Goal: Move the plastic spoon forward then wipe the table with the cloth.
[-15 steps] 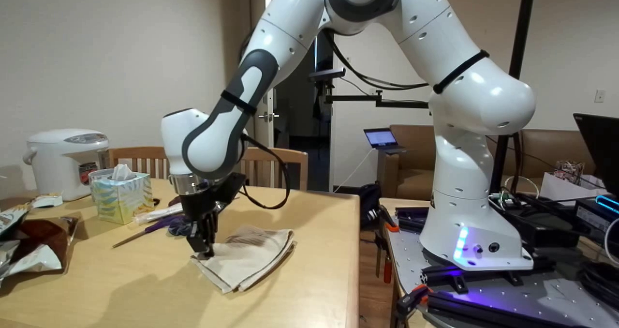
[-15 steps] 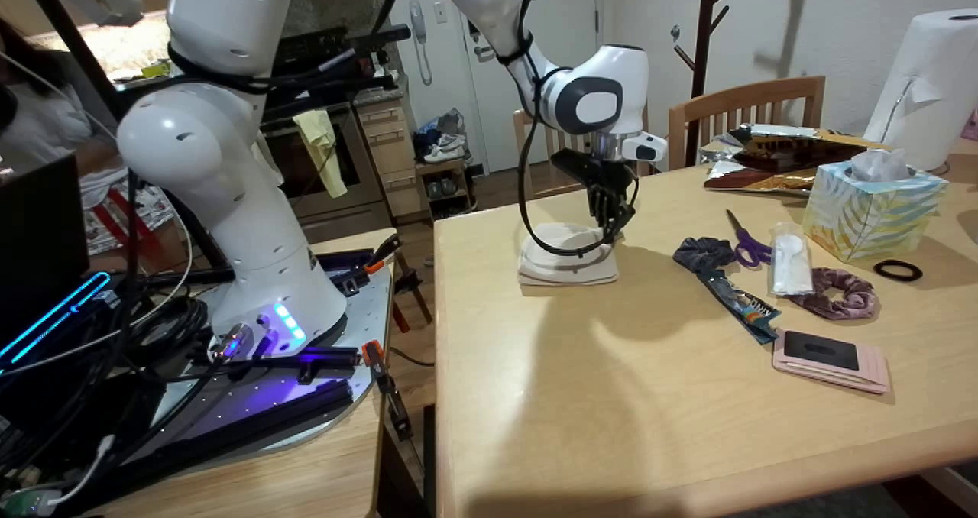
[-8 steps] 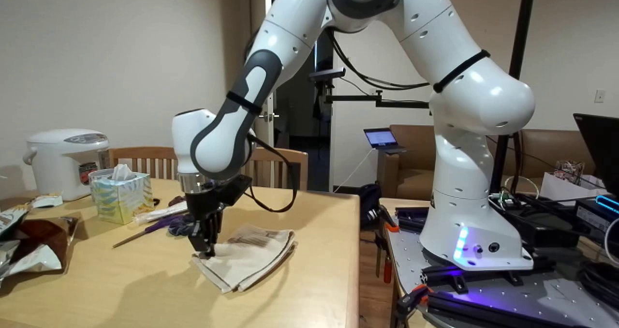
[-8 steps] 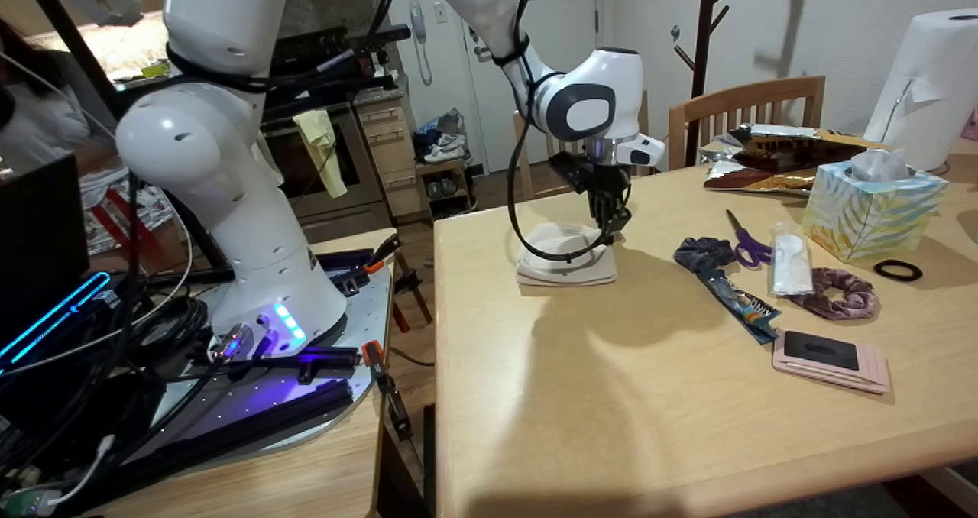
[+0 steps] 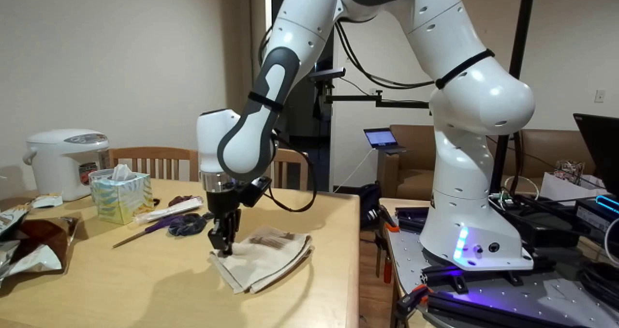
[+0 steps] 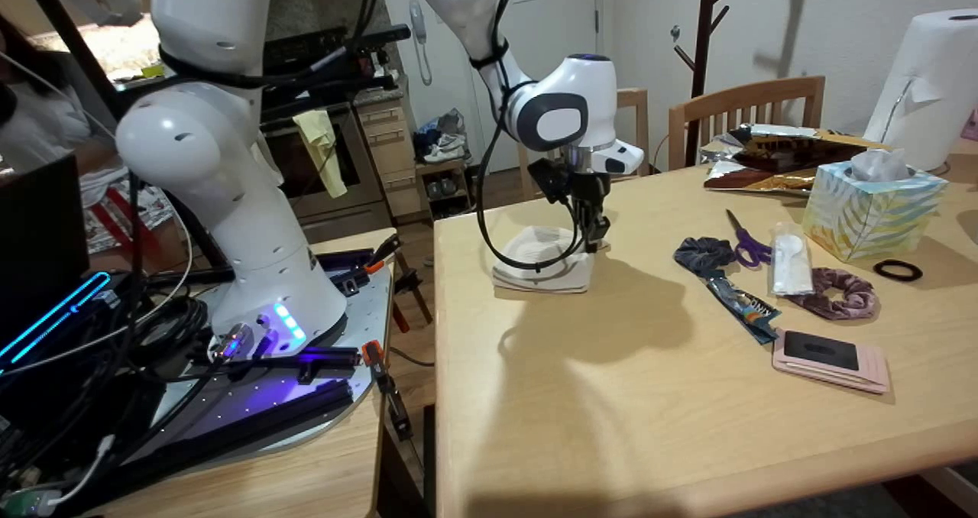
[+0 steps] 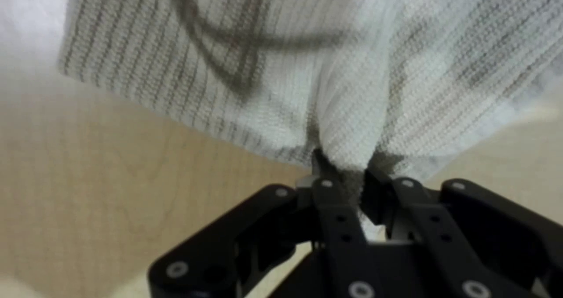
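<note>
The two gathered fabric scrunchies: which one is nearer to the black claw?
The dark grey scrunchie; the mauve velvety ring-shaped one lies farther from the claw.

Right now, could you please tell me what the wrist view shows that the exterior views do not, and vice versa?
Only the wrist view plainly shows a fold of the cloth clamped in the gripper. Only the exterior views show the plastic spoon, the tissue box and the scissors. All show the cloth, gripper and table.

Home with kitchen: an oven [image 6: 354, 168] and drawers [image 6: 386, 144] stood left, far side, in an exterior view; a sofa [image 5: 418, 149] stood right, far side, in an exterior view; chairs [image 6: 752, 96] stood beside the table [image 6: 649, 403].
</note>
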Controlling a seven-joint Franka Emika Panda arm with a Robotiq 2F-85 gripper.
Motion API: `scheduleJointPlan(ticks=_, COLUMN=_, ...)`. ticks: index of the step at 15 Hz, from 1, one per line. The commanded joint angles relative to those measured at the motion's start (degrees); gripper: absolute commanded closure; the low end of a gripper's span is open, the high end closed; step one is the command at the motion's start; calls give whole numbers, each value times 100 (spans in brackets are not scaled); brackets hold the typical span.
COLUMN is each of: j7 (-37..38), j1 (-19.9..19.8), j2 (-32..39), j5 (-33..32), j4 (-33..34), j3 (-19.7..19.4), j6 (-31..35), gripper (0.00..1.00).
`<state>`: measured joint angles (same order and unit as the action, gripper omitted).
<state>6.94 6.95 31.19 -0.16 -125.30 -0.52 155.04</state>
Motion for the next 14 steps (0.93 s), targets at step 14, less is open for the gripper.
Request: scheduleJointPlan(ticks=14, j7=217, j1=84, j2=-571, j5=-194, j4=-911, j3=-216, j6=42, gripper=96)
